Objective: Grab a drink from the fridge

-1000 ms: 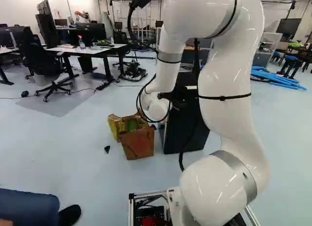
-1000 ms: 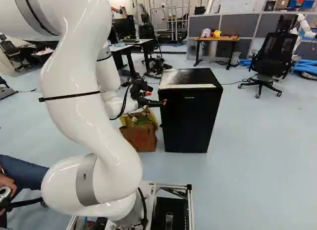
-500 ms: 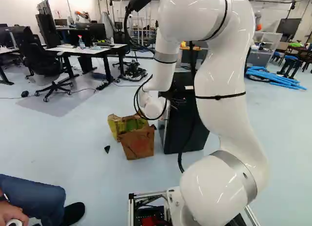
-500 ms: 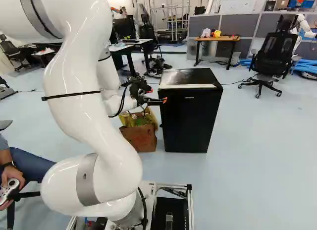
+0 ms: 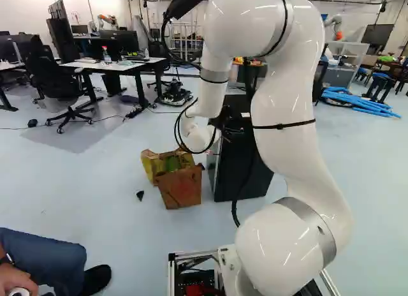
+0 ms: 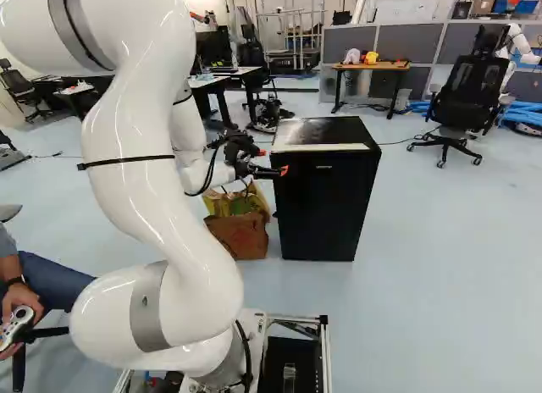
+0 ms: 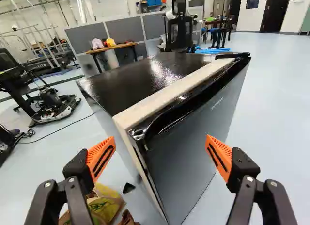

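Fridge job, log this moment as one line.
fridge door: shut | jaws: open, empty, near corner of fridge ahead between them | drink: not grabbed yet | brown bag: on floor beside fridge

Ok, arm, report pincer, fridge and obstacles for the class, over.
Pincer open, facing fridge corner. Door shut, no drink in sight. Bags on floor beside fridge.

The arm (image 6: 144, 207) is shiny white with grey rings (image 6: 147, 307), black straps (image 6: 127, 161), black wires (image 5: 234, 210) and a black gripper (image 6: 279, 171) with orange pads (image 7: 102, 156).
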Motion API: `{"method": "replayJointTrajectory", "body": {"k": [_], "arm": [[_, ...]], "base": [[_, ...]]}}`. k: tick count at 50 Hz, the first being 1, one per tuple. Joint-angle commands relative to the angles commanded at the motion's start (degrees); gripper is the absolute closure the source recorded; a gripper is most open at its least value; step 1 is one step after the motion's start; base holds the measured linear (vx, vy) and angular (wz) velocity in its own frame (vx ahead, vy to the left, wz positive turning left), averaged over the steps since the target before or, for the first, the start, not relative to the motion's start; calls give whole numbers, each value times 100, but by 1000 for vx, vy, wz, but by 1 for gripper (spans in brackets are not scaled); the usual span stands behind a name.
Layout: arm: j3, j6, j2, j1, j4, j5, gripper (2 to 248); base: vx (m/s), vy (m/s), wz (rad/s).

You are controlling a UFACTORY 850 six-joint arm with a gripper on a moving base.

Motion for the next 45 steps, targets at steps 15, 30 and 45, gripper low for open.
{"method": "replayJointTrajectory", "body": {"k": [15, 30, 45], "arm": [[-70, 0, -46, -55, 181, 0, 3], [-93, 0, -61, -137, 361, 0, 3], [-101, 0, -66, -162, 542, 0, 3]], "base": [[0, 0, 0], [0, 0, 0], [0, 0, 0]]}}
